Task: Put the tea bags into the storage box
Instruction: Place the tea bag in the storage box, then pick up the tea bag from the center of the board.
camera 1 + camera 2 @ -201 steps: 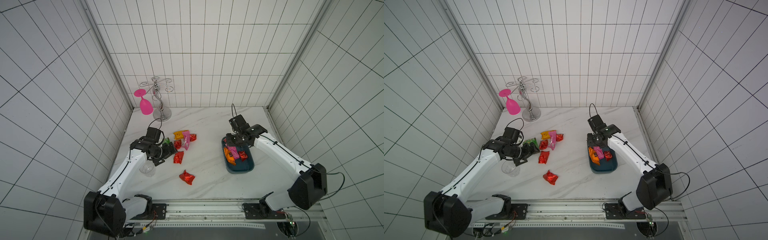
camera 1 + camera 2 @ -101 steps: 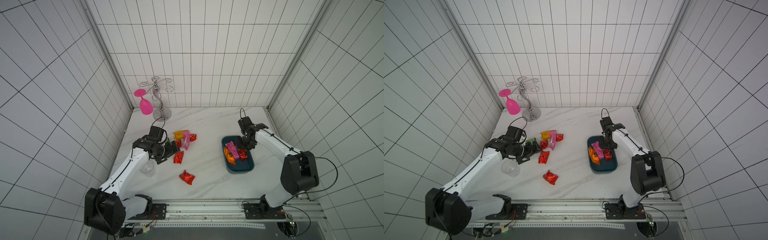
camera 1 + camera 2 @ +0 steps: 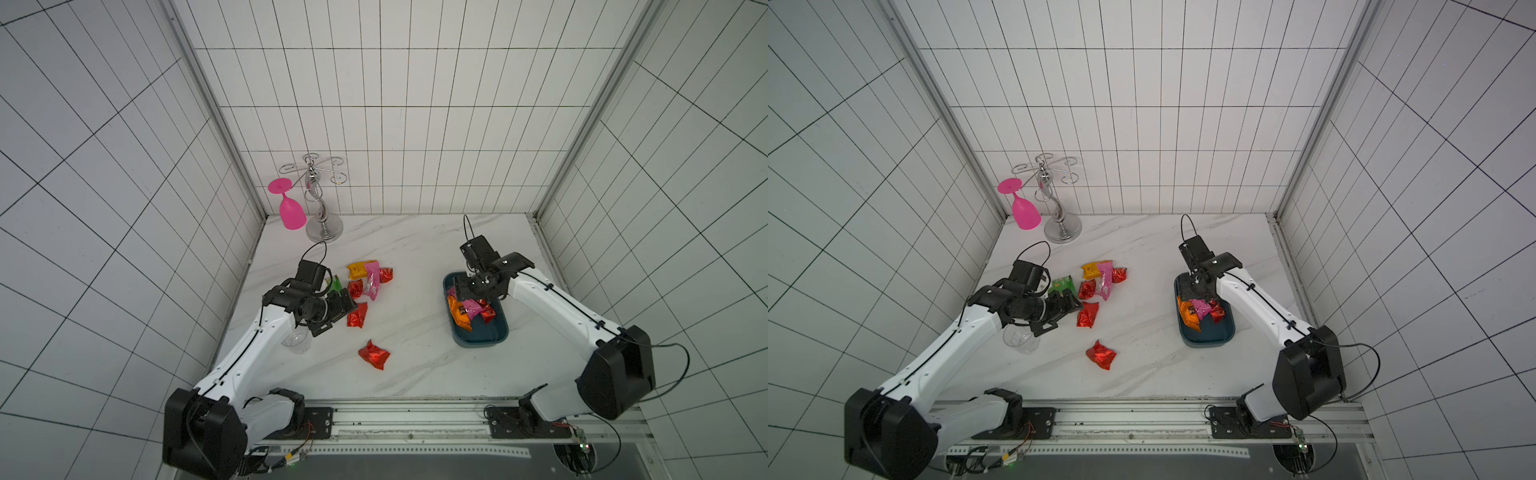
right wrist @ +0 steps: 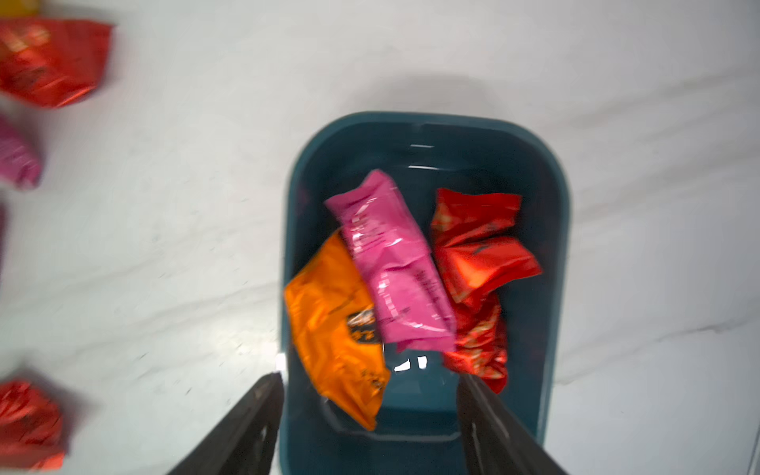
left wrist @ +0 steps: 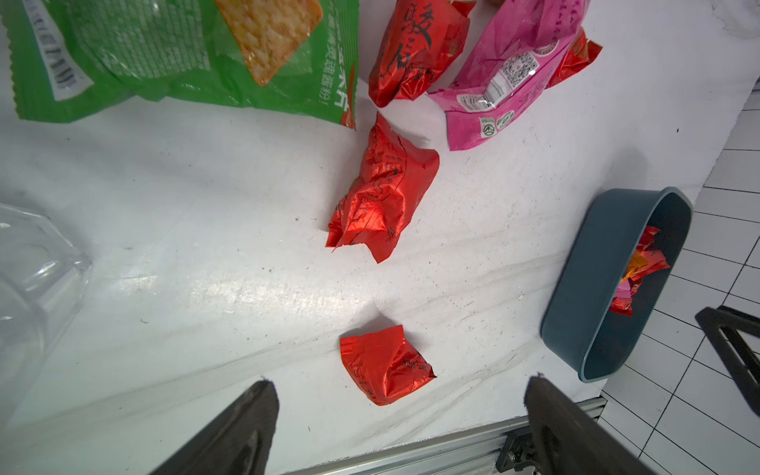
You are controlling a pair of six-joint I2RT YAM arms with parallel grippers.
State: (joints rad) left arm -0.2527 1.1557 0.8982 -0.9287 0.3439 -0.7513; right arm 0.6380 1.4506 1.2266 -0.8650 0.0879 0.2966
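The storage box (image 3: pixel 478 341) was found at 3 o'clock on the surface (image 3: pixel 415 253), with its long axis set roughly 12 to 6. Several tea bags were seen inside, bunched toward its 12 o'clock half. An orange one (image 4: pixel 337 329) was propped against the wall, a pink one (image 4: pixel 390 267) was laid partly over it, and red ones (image 4: pixel 477 246) were piled beside it. The right jaws were held released over the box's 12 o'clock end with nothing gripped. The fingers (image 4: pixel 242 432) were seen well apart in the right wrist view, which was blurred.

More tea bags were spread on the surface near 9 to 10 o'clock. An orange packet (image 3: pixel 360 269), a pink packet (image 3: pixel 372 286) and three red packets (image 3: pixel 357 314) were clustered there. A lone red packet (image 3: pixel 374 354) was seen at 7 o'clock, well apart from the box. A green snack bag (image 3: pixel 335 285) was partly hidden by the left arm (image 3: pixel 257 345). The left jaws were spread wide and empty, just beside the cluster's 6 o'clock red packet, and no contact was seen. A clear cup (image 3: pixel 297 341) was noted under the left arm at 8 o'clock. A pink glass (image 3: pixel 292 214) was hung on a metal stand (image 3: pixel 324 229) at 11 o'clock.
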